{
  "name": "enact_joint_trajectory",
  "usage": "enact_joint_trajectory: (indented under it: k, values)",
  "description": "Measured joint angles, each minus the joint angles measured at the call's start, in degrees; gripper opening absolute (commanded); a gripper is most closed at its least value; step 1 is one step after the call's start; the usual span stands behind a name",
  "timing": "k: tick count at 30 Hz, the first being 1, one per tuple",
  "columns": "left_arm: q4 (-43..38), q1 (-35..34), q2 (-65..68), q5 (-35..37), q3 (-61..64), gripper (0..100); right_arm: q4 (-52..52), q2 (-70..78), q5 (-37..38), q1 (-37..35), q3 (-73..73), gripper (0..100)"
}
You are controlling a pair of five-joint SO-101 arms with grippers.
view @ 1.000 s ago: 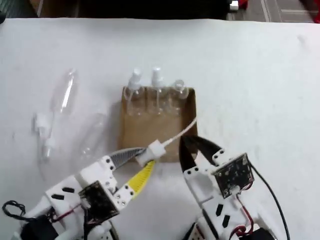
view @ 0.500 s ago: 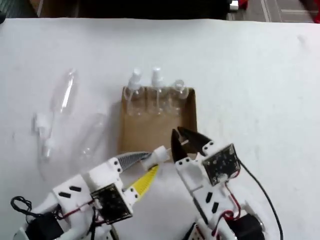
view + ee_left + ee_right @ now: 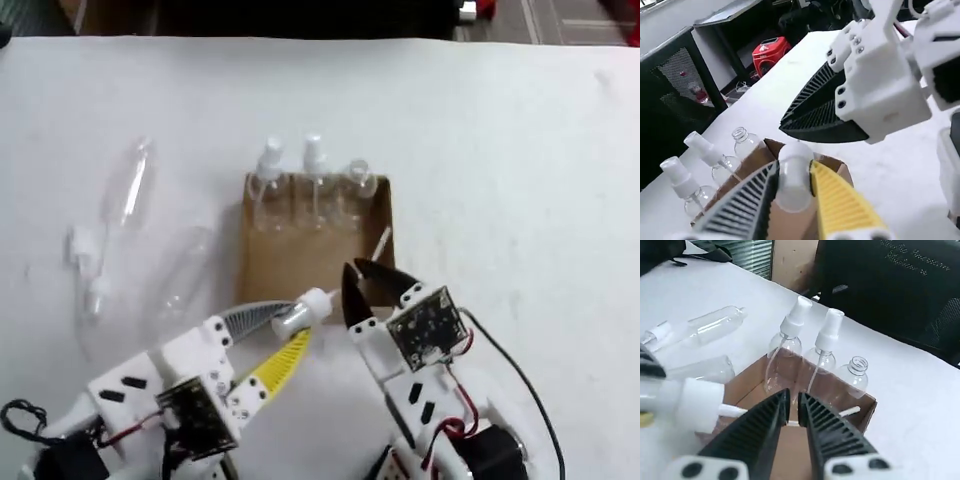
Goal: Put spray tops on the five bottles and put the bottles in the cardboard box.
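So the left gripper (image 3: 292,318) has its grey and yellow fingers (image 3: 840,205) clamped on a white plastic spray top (image 3: 300,312). It's held up over the near edge of the shallow brown cardboard box (image 3: 290,265). You get the same grab close up in the left wrist view, with the spray top (image 3: 794,175) squeezed right between the two fingers.

The top's thin white dip tube (image 3: 380,240) runs out over the box toward its right wall. The right gripper (image 3: 366,284) sits just beside the spray top. Its black fingers (image 3: 770,425) are pinched together with barely a slit between them, and the dip tube (image 3: 850,411) passes beneath them both, so it isn't gripped.

Three clear plastic bottles are at the far end of the box, side by side, necks poking past the far wall. Two already wear white spray tops (image 3: 268,185) (image 3: 314,180). The third, an open-necked bottle (image 3: 357,185), is on the right.

Over to the left on the white counter (image 3: 500,150) two more clear bottles lie on their sides, a long one (image 3: 130,185) farther back and another (image 3: 185,270) nearer, just beside the box. Two loose white spray tops (image 3: 85,245) (image 3: 97,295) lie close to them.
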Motion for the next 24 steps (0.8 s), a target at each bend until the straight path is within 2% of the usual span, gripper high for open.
enact_joint_trajectory:
  k: [24]
  values:
    - [0.53, -0.09, 0.0, 1.41, -1.05, 2, 0.0, 0.0, 0.53, -0.09, 0.0, 1.6]
